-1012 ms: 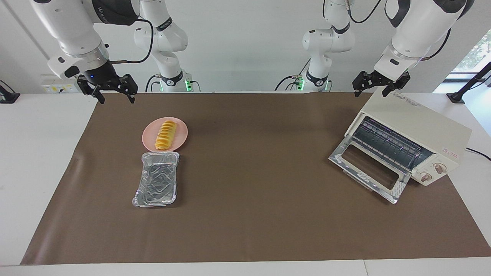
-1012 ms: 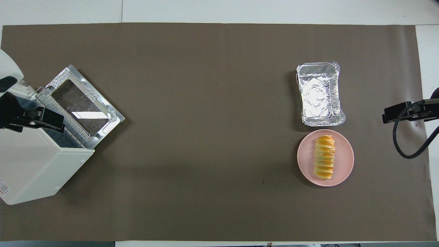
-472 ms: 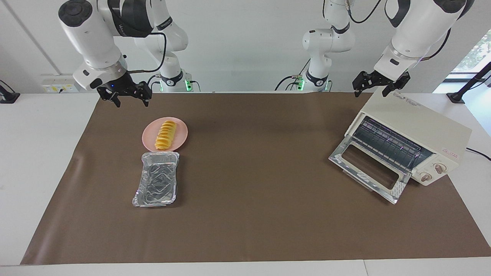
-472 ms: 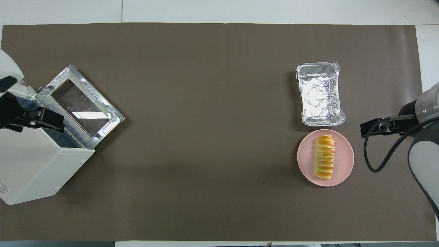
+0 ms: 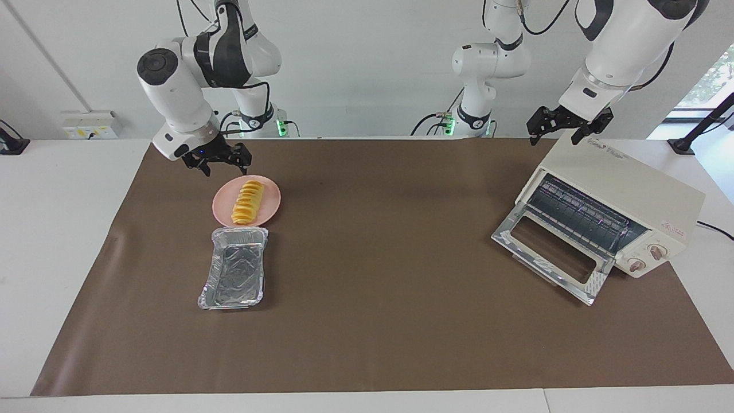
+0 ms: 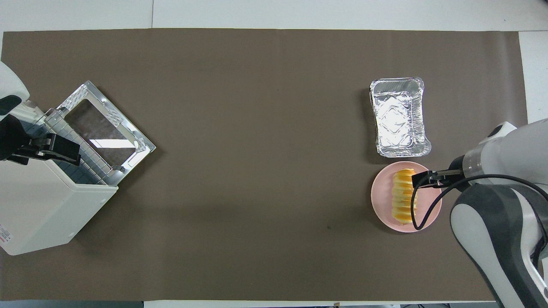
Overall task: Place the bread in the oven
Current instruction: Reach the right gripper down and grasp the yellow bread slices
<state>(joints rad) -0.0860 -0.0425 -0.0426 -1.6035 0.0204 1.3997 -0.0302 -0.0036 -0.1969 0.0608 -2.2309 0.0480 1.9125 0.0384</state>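
Here the right gripper [image 5: 221, 165], fingers spread wide and empty, has swept in over 1 second from the counter's edge to hover over the pink plate [image 5: 270, 202]; it appears not yet to touch the bread [image 5: 247, 202], which lies on that plate, just beside the foil tray [image 5: 234, 268] and well apart from the oven [image 5: 619, 206]; the oven's door [image 5: 551, 258] is down; the left gripper [image 5: 567, 123] waits open over the oven's top; grasping is the likely next step.
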